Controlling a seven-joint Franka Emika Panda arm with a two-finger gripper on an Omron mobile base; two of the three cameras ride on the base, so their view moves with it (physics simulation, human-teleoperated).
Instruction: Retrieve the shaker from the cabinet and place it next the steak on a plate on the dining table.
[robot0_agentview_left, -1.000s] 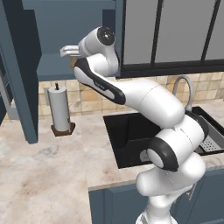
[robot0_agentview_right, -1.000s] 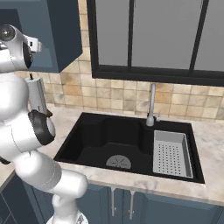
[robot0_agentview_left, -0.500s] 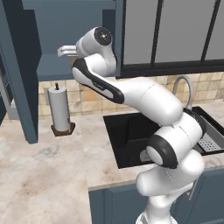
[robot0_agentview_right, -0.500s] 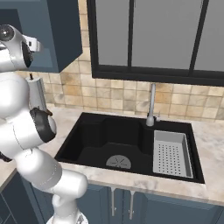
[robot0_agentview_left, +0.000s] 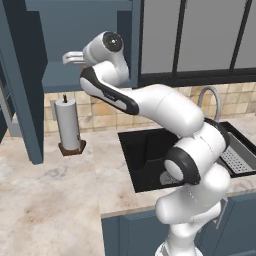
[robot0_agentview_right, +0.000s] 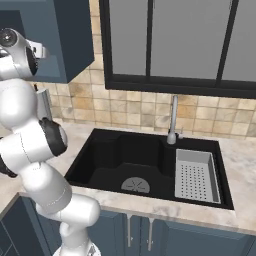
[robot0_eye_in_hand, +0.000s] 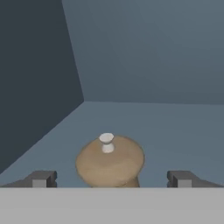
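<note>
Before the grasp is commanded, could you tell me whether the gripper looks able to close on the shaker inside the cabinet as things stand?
Probably yes: the gripper is open, one fingertip either side of the shaker, and nothing on the cabinet shelf blocks it.

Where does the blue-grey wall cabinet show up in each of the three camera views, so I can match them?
Left base view: the cabinet is at upper left, with its door swung open.
Right base view: the cabinet is at upper left, seen from its outer side.
Hand view: the cabinet is seen from inside, the shaker on its shelf.
Shared landmark: the black sink, in both base views.
</note>
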